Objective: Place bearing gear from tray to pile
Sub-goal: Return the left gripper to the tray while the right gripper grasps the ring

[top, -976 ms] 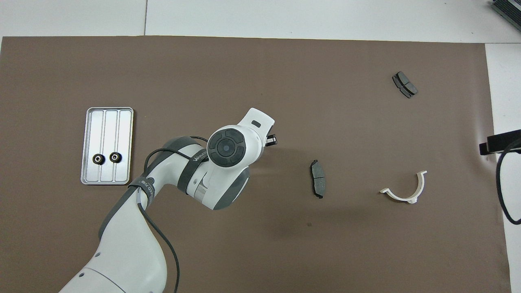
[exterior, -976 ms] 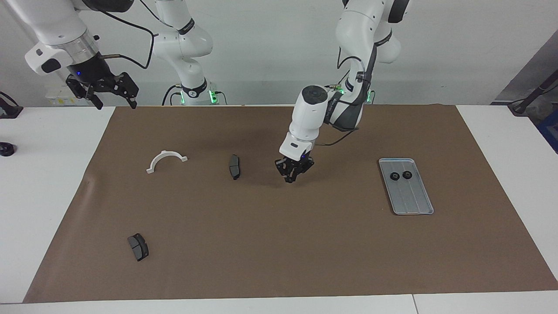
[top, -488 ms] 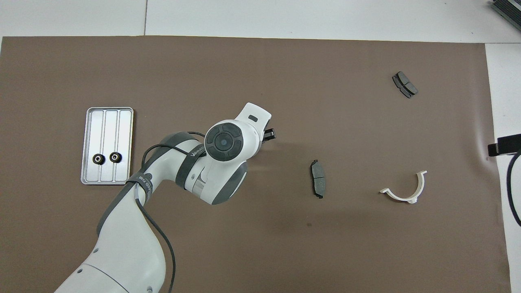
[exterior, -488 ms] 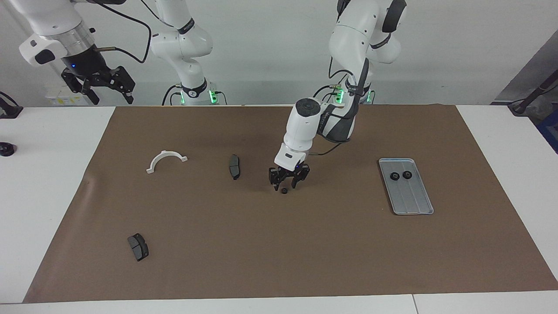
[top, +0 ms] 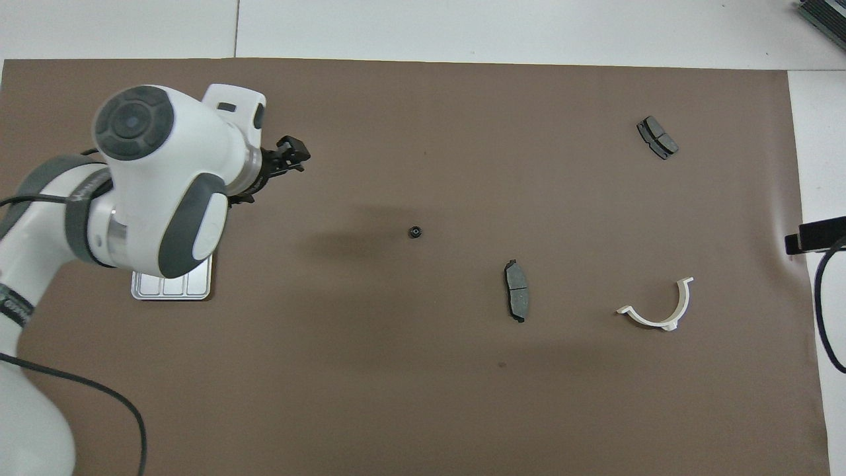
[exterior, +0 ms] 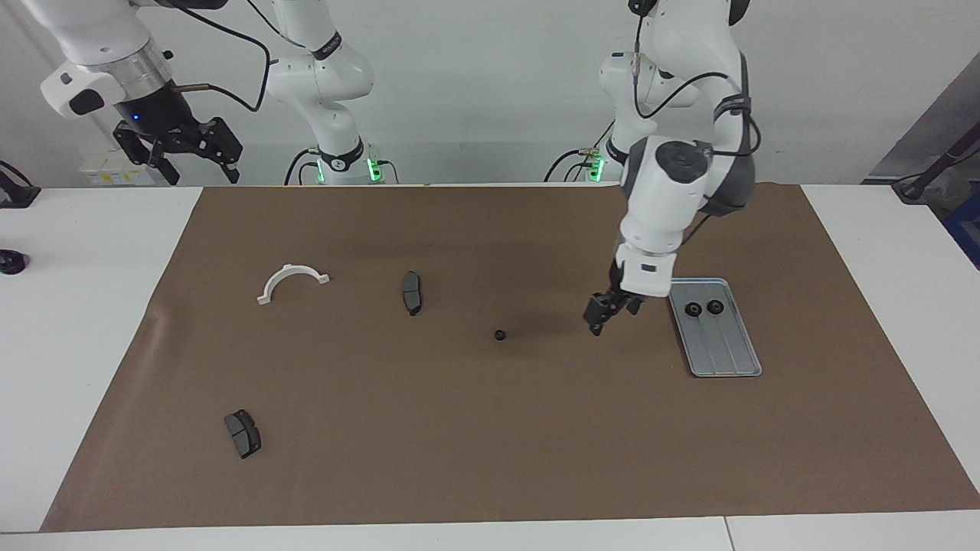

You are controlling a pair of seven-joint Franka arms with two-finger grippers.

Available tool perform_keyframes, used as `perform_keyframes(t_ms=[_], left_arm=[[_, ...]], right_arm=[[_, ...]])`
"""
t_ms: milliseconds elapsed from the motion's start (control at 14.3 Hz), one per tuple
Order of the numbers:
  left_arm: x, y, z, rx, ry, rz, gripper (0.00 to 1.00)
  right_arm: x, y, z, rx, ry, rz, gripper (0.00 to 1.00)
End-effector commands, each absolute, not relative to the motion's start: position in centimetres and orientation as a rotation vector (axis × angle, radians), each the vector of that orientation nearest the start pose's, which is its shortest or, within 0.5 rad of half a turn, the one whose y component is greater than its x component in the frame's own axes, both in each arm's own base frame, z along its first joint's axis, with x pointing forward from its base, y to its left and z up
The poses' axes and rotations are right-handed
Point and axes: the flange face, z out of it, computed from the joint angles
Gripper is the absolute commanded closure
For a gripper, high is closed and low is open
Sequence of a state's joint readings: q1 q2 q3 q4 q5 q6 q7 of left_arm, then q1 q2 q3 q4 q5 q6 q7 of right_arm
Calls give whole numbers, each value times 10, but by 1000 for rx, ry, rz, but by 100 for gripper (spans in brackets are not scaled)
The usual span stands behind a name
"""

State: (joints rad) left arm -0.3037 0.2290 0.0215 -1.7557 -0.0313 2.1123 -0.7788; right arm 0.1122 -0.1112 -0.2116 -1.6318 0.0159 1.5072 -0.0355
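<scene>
The silver grooved tray (exterior: 723, 348) lies toward the left arm's end of the mat, with two black bearing gears (exterior: 693, 309) side by side at its end nearer the robots. In the overhead view the left arm covers all but one end of the tray (top: 172, 287). The pile is a single small black gear (exterior: 499, 335) (top: 414, 231) lying alone mid-mat. My left gripper (exterior: 605, 315) (top: 294, 153) hangs open and empty over the mat between that gear and the tray. My right gripper (exterior: 176, 149) waits open, raised over the right arm's end of the table.
Two dark grey brake pads (exterior: 412, 292) (exterior: 243, 433) and a white curved bracket (exterior: 292, 282) lie on the brown mat (exterior: 490, 459) toward the right arm's end. A small black object (exterior: 9, 262) sits on the white table off the mat.
The left gripper opened and let go of the gear on the mat, then rose and swung toward the tray. The right gripper shifted slightly.
</scene>
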Motion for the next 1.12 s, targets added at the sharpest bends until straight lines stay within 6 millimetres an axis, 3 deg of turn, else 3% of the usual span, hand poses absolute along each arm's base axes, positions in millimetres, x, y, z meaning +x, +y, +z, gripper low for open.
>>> perform_keyframes(t_ms=[0,209,349,418,558,836,906,1046], left_arm=[[602,-127,436,-3092,-748,-46,0],[580,-50,398,-3101,-711,-87,0],[554,-24,367,-3104,-734,-187,0],[545,-23,355,-3101,-753,-204,0],[536,-21,343,-3078,-841,-181,2],[525,-17,322,-3067,-876,-184,31],[523,-16,318,-3066,-888,-190,36],[524,-16,314,-3067,-889,-200,37]], right_arm=[[503,-52,638,-3074,180,-12,0],[520,-13,604,-3073,60,-127,0],[540,15,584,-3085,-5,-181,0],[545,19,578,-3094,-23,-190,0],[558,50,557,-3111,-129,-167,0],[609,141,495,-3152,-306,-166,0],[619,164,485,-3155,-270,-189,0],[630,207,459,-3151,-222,-254,0]])
